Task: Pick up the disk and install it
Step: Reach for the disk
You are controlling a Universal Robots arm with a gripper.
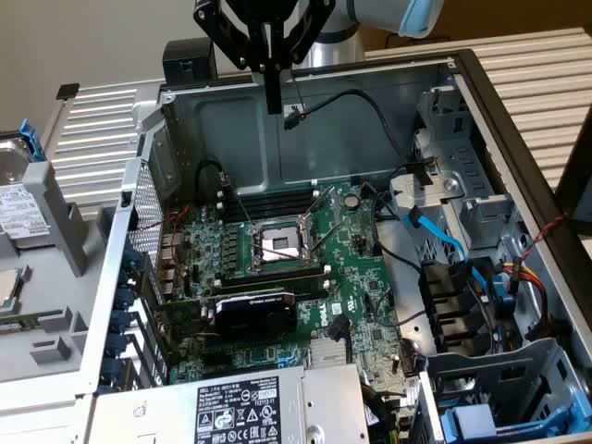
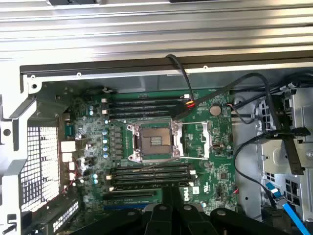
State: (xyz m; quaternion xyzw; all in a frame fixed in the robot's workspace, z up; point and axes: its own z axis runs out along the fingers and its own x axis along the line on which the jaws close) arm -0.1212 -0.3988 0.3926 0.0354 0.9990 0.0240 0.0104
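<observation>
The gripper (image 1: 274,104) hangs pinched shut and empty above the open computer case (image 1: 444,69). The disk (image 1: 17,213) sits well apart from it, outside the case, propped in a grey holder (image 1: 57,222), probably for easy grasping.

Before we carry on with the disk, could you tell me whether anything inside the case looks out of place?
The processor socket stands open and empty, its cover plate swung aside; a blue cable lies slack beside the drive cage.

Bright even light, soft shadows
</observation>
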